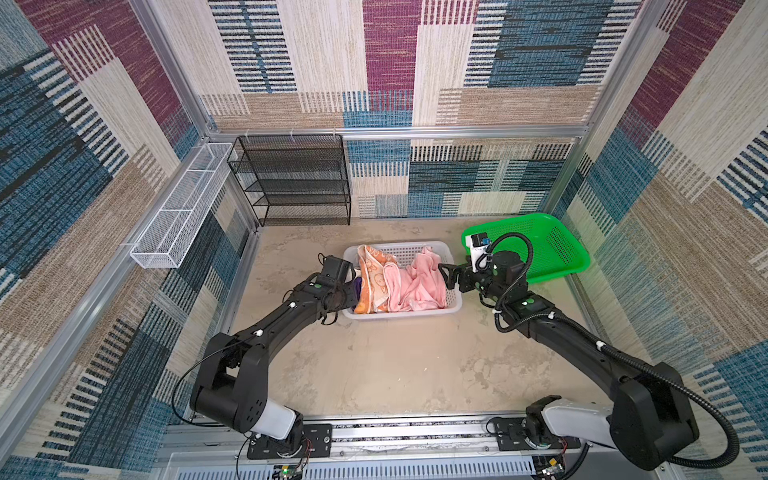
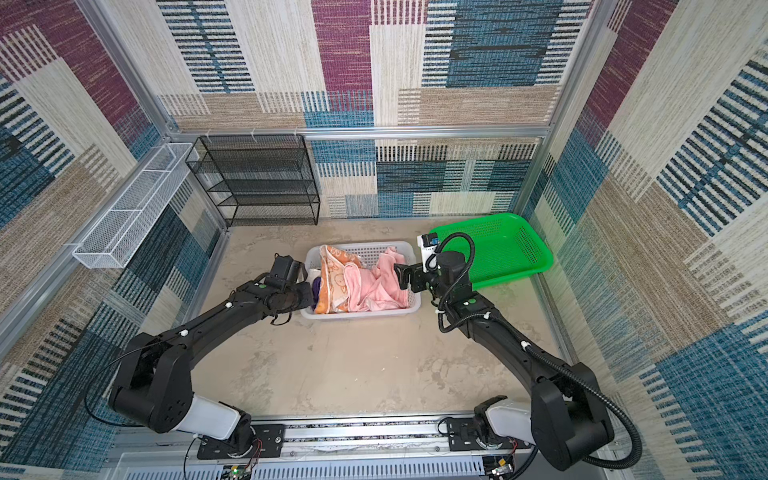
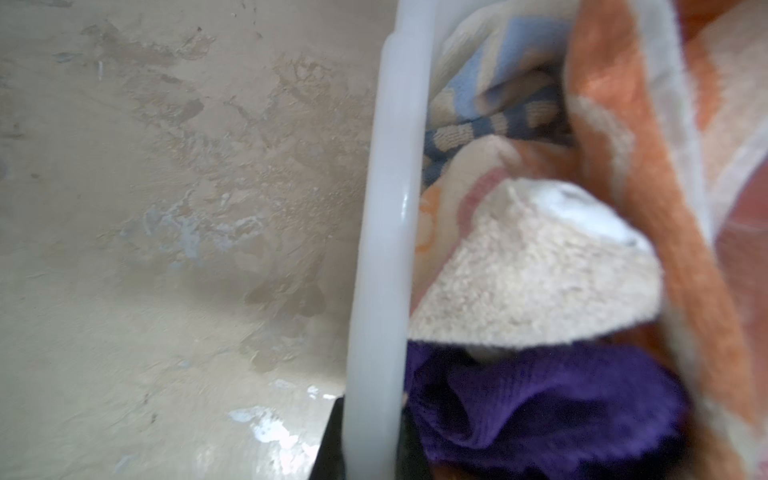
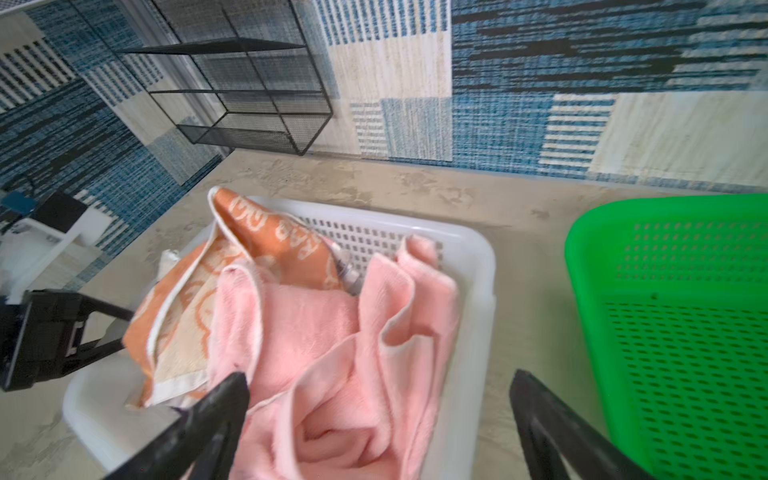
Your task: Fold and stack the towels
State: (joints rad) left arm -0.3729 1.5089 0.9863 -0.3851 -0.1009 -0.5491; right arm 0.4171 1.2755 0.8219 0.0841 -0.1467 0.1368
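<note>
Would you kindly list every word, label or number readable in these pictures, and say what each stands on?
On the orange towel: whitish letters along its border, perhaps "RAB", too blurred to be sure.
On the whitish towel: blue and orange shapes, no letter readable.
On the white module at the right wrist: a blue patch, too small to read.
Nothing else shows text.

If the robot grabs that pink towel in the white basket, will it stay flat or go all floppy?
Probably floppy: the pink towel lies crumpled in soft folds, so it looks like loose cloth. It would likely hang down in a long drape from wherever it gets pinched. It may also tug the orange towel along, since the two overlap inside the white basket.
</note>
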